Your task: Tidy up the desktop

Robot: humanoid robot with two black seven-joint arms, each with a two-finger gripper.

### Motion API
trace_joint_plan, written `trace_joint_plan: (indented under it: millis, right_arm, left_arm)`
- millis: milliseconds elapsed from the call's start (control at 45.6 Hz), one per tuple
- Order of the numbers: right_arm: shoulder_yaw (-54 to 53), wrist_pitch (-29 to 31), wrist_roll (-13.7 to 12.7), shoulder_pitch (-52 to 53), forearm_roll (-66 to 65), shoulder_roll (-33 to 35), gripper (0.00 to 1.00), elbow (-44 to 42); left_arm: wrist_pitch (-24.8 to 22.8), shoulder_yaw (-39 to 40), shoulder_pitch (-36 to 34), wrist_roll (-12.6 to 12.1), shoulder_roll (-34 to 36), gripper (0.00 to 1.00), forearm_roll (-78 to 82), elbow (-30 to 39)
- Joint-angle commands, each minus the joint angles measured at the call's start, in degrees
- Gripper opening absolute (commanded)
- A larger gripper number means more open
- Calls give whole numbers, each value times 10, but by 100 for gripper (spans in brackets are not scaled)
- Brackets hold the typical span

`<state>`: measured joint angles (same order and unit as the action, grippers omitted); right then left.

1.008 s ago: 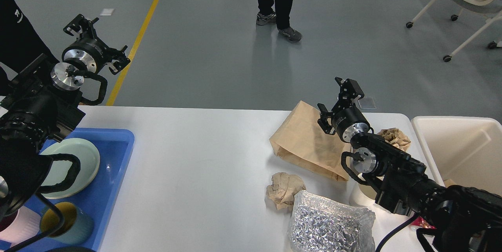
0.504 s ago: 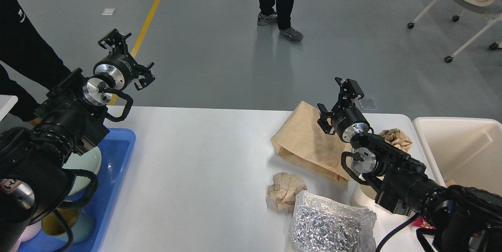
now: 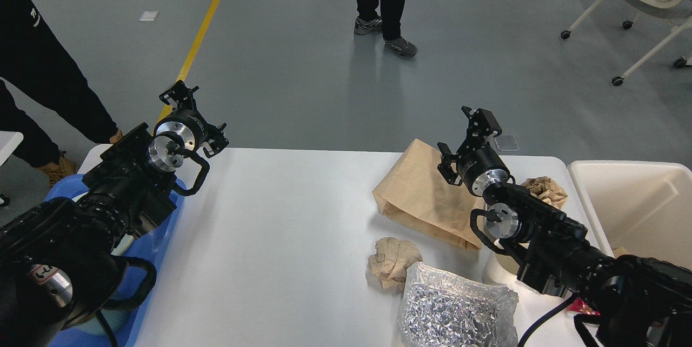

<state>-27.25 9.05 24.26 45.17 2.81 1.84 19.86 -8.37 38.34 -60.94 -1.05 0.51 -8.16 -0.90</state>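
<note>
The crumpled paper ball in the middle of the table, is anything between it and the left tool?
Nothing visible. Bare desktop lies between the left tool and the paper ball; the foil bag and paper bag sit on its far side.

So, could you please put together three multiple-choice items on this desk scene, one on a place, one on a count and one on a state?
1. Where does the flat brown paper bag lie on the desktop?
A. In the blue tray
B. On the right half, below the right gripper
C. Inside the cream bin

2. How many crumpled brown paper balls are on the desktop?
A. Two
B. Four
C. None

3. What is the right gripper holding?
A. The foil bag
B. A paper ball
C. Nothing

Answers:
1 B: the bag rests on the white top, clear of the blue tray and the cream bin.
2 A: one ball lies beside the foil bag, another near the bin.
3 C: its fingers stand apart above the bag with nothing between them.
</note>
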Motion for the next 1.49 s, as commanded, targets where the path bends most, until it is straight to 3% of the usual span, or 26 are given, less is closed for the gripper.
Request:
trace_joint_plan:
  millis: [0, 66, 175, 263, 876, 1468]
  right_arm:
    - [0, 0, 0, 0, 0, 0, 100, 0]
    - [0, 0, 0, 0, 0, 0, 100, 0]
    - [0, 0, 0, 0, 0, 0, 100, 0]
    - [0, 0, 0, 0, 0, 0, 100, 0]
    - [0, 1, 0, 0, 0, 0, 100, 0]
    - [0, 0, 0, 0, 0, 0, 100, 0]
  left_arm:
    - [-3, 6, 6, 74, -16, 96, 1, 1]
    - [-6, 6, 15, 138, -25, 96, 1, 1]
    - [-20, 5, 35, 268, -32, 96, 1, 2]
    - [-35, 5, 39, 313, -36, 96, 1, 2]
    - [-160, -5, 79, 321, -34, 96, 2, 2]
    - [-167, -7, 93, 323, -35, 96, 2, 2]
